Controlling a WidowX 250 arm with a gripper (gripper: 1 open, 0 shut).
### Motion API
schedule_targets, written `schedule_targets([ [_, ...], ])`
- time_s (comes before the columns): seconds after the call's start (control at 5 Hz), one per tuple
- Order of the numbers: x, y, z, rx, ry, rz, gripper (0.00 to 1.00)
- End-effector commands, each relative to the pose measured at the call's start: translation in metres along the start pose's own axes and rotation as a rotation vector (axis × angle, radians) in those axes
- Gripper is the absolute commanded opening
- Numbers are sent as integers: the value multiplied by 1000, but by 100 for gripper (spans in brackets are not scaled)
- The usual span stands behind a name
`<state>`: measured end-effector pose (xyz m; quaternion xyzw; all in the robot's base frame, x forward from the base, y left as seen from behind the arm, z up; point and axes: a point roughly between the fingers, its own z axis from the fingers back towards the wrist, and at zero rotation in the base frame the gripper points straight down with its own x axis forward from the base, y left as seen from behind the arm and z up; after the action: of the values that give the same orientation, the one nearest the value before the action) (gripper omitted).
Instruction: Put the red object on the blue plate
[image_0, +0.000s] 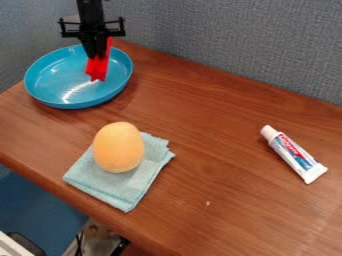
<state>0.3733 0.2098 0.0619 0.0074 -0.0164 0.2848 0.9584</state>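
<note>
The red object (96, 67) is a small bright red block hanging upright over the right part of the blue plate (54, 85), a glossy turquoise round dish at the table's far left. My gripper (94, 52) points straight down from above and is shut on the block's upper end. The block's lower end hovers just over the plate's inside; whether it touches cannot be told.
An orange egg-shaped object (118, 146) rests on a pale teal folded cloth (134, 178) near the front edge. A white toothpaste tube (293, 152) lies at the right. The wooden table (214, 110) ends close at the front left; a grey wall stands behind.
</note>
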Motion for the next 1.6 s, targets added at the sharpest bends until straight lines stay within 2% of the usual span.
schedule_targets([
  [0.0,11,-2,25,4,-75,-1,0],
  [1.0,26,0,17,21,-77,34,0],
  [1.2,26,2,13,34,-69,37,100],
  [1.4,26,3,10,46,-61,40,100],
])
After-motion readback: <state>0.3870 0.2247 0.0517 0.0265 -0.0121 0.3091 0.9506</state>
